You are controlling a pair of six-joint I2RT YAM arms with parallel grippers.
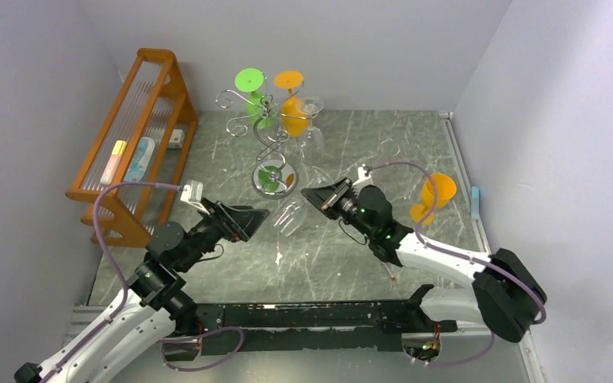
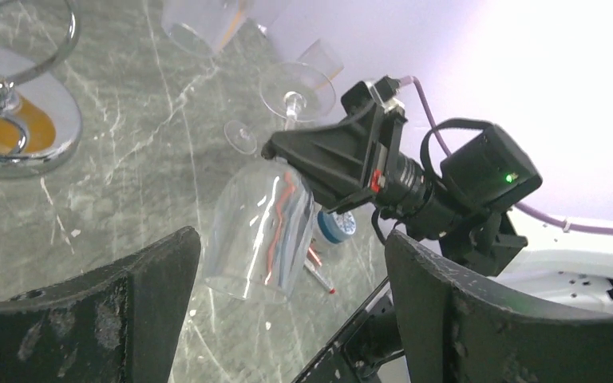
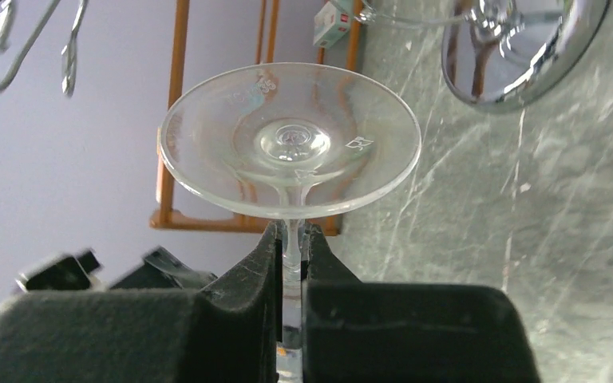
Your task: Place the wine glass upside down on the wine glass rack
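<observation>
One clear glass (image 1: 287, 214) at the middle of the table (image 1: 215, 167), gripped by one of two arms.
Right gripper (image 1: 309, 194) jaws clamp its stem; left gripper (image 1: 261, 219) jaws stand apart beside the bowl. One rack (image 1: 267, 148) toward the far edge carries one green glass (image 1: 249, 80) and one orange glass (image 1: 289, 79).

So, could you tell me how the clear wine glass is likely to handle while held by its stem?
Probably fragile: the clear wine glass has thin walls and a slim stem. The right gripper pinches only that smooth stem, so the bowl-heavy glass may slip or pivot.
</observation>
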